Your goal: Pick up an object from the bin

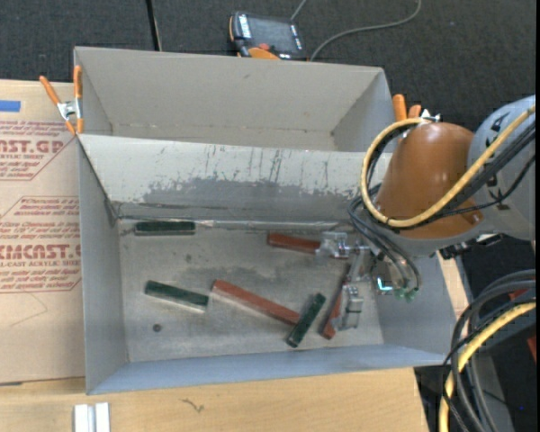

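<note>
Grey metal bin: scuffed smooth floor, steep sloping walls. Hand low at lower right of the frame, close to the right wall; cannot tell how far open, nor whether holding anything. Nearest below: short red-brown stick, then slim flat dark green stick just beside. Probable risks: catching both together, or skidding one across slick metal against the wall.

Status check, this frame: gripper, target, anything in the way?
Gripper low in bin's front right corner, over short red stick. Green stick close beside it. Long red stick lies farther left.
</note>
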Tool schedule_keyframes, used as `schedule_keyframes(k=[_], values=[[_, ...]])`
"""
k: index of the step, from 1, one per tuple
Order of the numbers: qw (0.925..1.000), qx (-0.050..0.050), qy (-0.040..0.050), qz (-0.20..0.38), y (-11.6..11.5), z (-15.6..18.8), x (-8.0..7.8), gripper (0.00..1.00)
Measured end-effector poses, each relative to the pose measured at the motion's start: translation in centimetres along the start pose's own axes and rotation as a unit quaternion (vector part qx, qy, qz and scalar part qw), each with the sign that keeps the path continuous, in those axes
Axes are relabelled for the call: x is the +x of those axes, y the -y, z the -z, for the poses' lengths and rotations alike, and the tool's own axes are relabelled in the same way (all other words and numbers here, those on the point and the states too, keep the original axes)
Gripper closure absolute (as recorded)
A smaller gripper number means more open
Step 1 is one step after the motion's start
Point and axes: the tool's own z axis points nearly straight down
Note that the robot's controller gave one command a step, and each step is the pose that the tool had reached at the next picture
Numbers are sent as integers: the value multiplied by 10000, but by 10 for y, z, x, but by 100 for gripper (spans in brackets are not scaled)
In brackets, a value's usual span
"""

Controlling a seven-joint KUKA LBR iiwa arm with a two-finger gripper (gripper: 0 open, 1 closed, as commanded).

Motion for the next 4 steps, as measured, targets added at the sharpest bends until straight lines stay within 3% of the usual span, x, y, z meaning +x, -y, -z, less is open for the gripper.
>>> schedule_keyframes(k=[1, 2, 3, 4], values=[[9992, -12, 66, -400, -34, -95, 15, 0], [9992, -8, 43, -392, -33, -92, 16, 100], [9962, 1, 94, -860, 14, 39, -34, 100], [9964, 0, 38, -850, 13, 35, -31, 0]])
